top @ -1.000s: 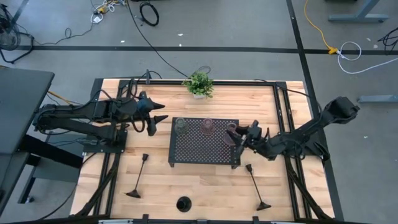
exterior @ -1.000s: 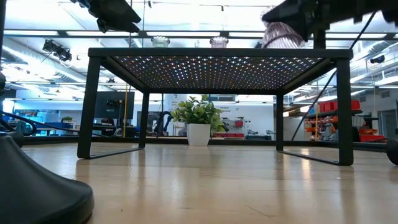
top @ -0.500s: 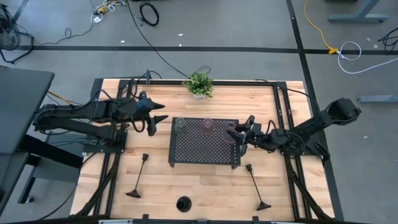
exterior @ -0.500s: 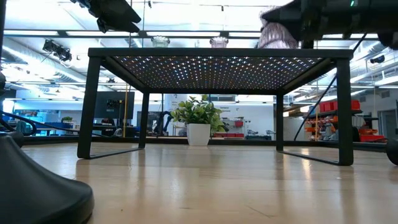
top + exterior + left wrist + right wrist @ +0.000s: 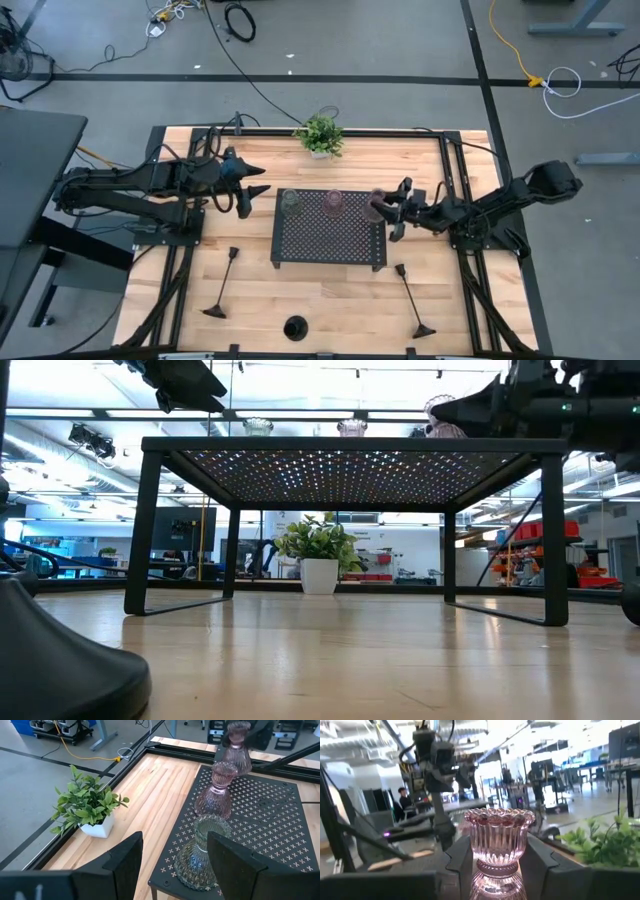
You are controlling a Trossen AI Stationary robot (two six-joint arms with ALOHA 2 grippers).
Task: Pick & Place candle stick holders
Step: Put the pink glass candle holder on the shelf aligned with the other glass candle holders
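Note:
A black perforated tray (image 5: 330, 240) stands mid-table. Along its far edge stand a greenish glass holder (image 5: 290, 200) and a pinkish hourglass holder (image 5: 333, 200). My right gripper (image 5: 392, 208) is shut on the second pinkish holder (image 5: 377, 203) at the tray's far right corner. Its foot is hidden in the low view (image 5: 441, 415), so I cannot tell whether it rests on the tray. My left gripper (image 5: 258, 187) waits open at the tray's left end. Two tall black holders (image 5: 222, 285) (image 5: 412, 300) lie on their sides and a squat one (image 5: 295, 327) stands on the table near the front. My right gripper pinches the pinkish holder between its two fingers at the narrow waist and lower body (image 5: 497, 870), below the fluted cup (image 5: 499, 832). The fingers (image 5: 462, 865) come level from the table's right side. The holder stands upright.
A leafy potted plant (image 5: 320, 135) stands at the table's far edge behind the tray. Black frame rails (image 5: 455, 180) run along the table's sides. Bare wood lies between the tray and the front holders. A dark rounded shape (image 5: 50, 660) sits close to the low camera.
My right gripper has carried the pinkish holder toward the table's far edge over the tray's right end and has swung level. The holder, tilted a second ago, now stands upright and lower.

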